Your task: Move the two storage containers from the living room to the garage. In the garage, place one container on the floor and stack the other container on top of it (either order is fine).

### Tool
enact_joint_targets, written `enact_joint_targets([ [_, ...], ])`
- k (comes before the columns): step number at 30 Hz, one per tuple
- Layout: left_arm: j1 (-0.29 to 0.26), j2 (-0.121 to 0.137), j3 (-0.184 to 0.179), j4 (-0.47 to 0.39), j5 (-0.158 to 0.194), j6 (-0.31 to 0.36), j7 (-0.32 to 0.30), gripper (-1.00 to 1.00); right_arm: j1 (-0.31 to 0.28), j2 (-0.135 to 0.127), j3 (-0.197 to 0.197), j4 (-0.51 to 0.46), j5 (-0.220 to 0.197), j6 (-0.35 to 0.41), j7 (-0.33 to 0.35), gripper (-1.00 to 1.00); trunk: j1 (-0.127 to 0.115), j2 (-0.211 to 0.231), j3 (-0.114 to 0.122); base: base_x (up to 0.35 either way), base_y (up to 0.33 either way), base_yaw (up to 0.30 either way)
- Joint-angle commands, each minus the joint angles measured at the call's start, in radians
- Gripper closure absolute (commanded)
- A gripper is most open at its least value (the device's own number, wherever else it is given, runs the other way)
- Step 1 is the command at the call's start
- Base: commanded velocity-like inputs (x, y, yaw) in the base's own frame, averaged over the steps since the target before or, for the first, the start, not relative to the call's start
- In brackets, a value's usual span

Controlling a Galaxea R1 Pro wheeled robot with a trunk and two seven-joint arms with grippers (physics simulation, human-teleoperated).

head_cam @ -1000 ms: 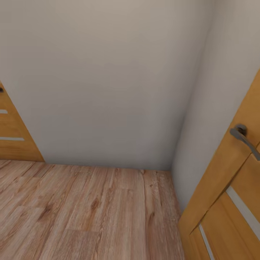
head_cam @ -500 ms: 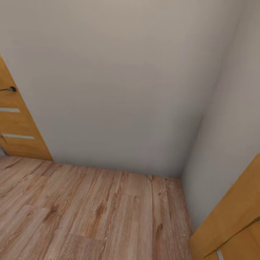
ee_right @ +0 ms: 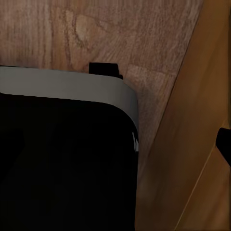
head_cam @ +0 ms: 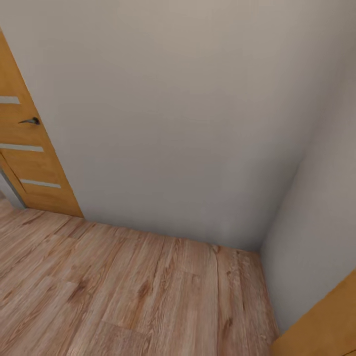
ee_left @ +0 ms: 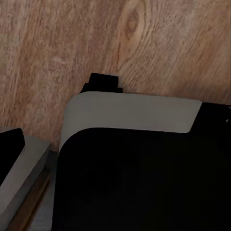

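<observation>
1. Swinging leftward since a second ago, the head camera has shifted the whole scene: the left door now shows more of itself, while the right door has slid almost out of the picture, its handle gone from sight.
2. At the far left of the head view stands an orange-brown wooden door with pale horizontal strips and a dark lever handle.
3. Next comes a plain white wall, meeting a second white wall in a corner.
4. Light wood-plank flooring runs up to both walls.
5. At the lower right corner of the head view, a sliver of another orange-brown door remains.
6. In the left wrist view, a black-and-grey part of the robot's body lies over wood planks; whether that gripper is released or clenched cannot be told.
7. In the right wrist view, a similar dark body part lies over planks, with an orange-brown door panel just beside it; that gripper's state cannot be told either.
8. Where the storage containers are, these views leave unanswered.
</observation>
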Motion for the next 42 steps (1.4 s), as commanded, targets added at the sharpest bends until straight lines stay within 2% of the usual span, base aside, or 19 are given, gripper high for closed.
enact_joint_targets([
  [1, -0.001, 0.000, 0.000, 0.001, 0.008, -0.003, 0.002, -1.00, -0.001, 0.001, 0.008, 0.003, -0.009, -0.005, 0.000, -1.00, 0.000, 0.000, -0.001, 0.309, 0.000, 0.004],
  [15, -0.001, 0.001, -0.001, 0.001, 0.009, -0.003, 0.002, -1.00, -0.001, 0.001, 0.008, 0.003, -0.008, -0.005, -0.001, -1.00, 0.000, 0.000, -0.001, 0.320, 0.000, 0.028],
  [42, -0.001, 0.001, -0.001, 0.001, 0.009, -0.003, 0.002, -1.00, -0.001, 0.001, 0.008, 0.003, -0.008, -0.005, -0.001, -1.00, 0.000, 0.000, -0.001, 0.322, 0.000, 0.264],
])
